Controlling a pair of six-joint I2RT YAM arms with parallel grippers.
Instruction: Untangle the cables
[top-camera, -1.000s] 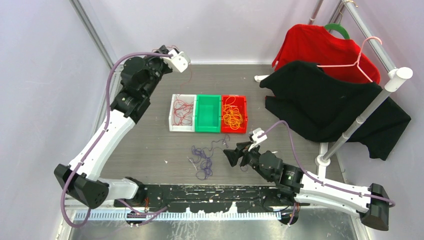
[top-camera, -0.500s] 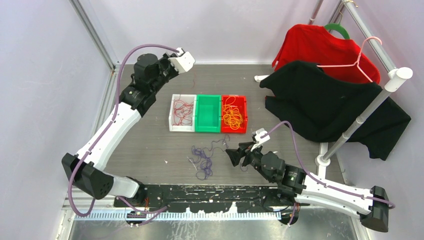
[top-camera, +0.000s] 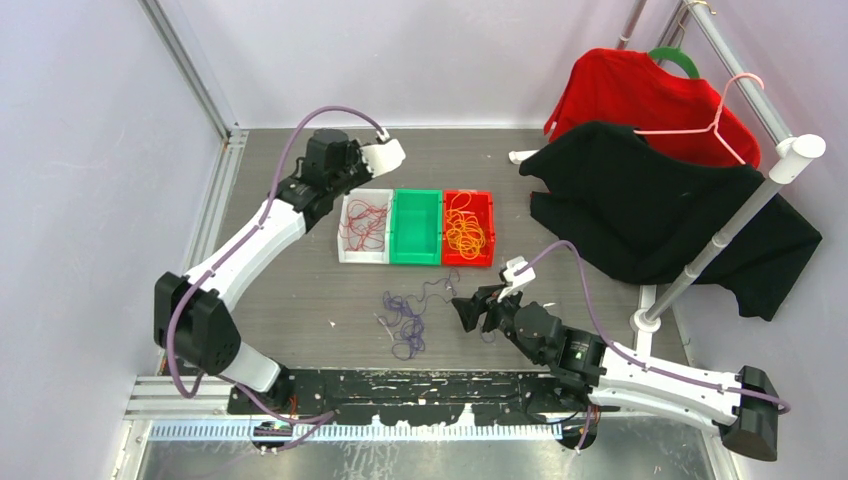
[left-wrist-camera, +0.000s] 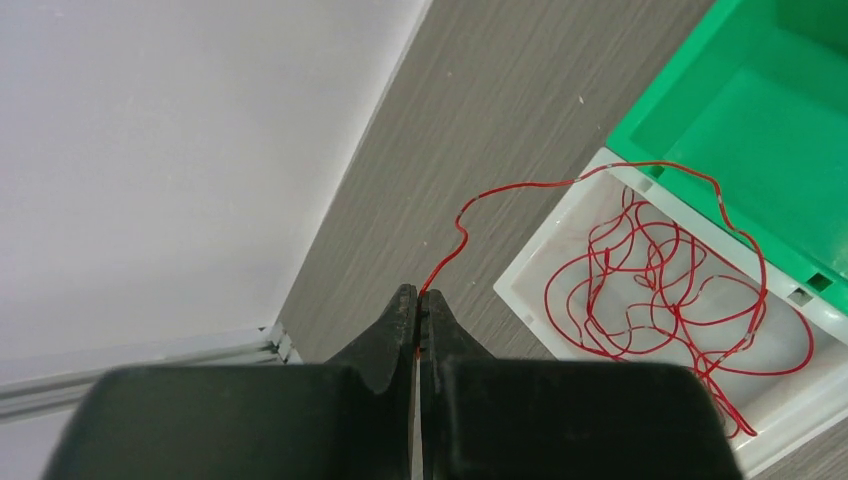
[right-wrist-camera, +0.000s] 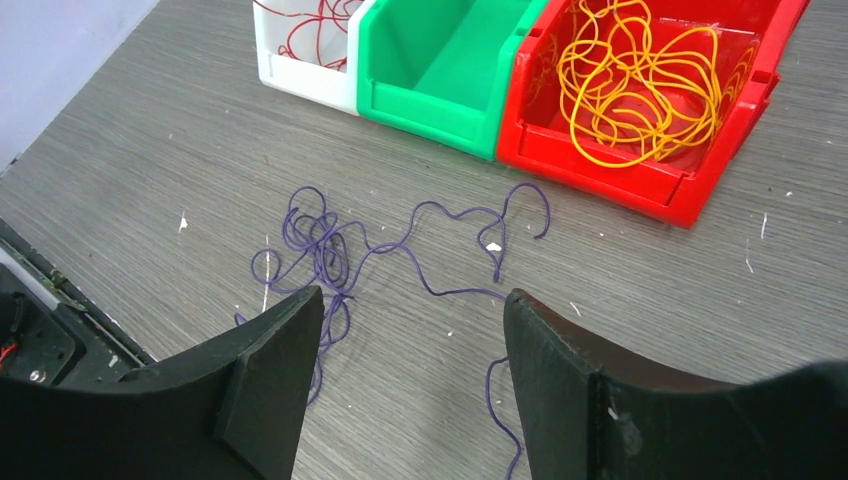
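Note:
My left gripper (top-camera: 378, 165) (left-wrist-camera: 417, 296) hangs at the back corner of the white bin (top-camera: 343, 256) (left-wrist-camera: 522, 290), shut on one end of the red cable (top-camera: 365, 222) (left-wrist-camera: 660, 270). The rest of that cable lies coiled inside the bin. A purple cable (top-camera: 405, 320) (right-wrist-camera: 320, 245) sprawls loose on the table in front of the bins. My right gripper (top-camera: 466, 308) (right-wrist-camera: 412, 296) hovers open just right of it, nothing between its fingers. The orange cable (top-camera: 465, 232) (right-wrist-camera: 640, 85) is piled in the red bin (top-camera: 468, 263) (right-wrist-camera: 700, 190).
A green bin (top-camera: 415, 260) (right-wrist-camera: 430, 110) (left-wrist-camera: 760, 110) with nothing in it sits between the white and red ones. At the right stands a clothes rack (top-camera: 720, 235) with a black garment (top-camera: 650, 200) and a red one (top-camera: 630, 95).
My left arm has come down toward the white bin, carrying the red cable's end. The right gripper has barely shifted.

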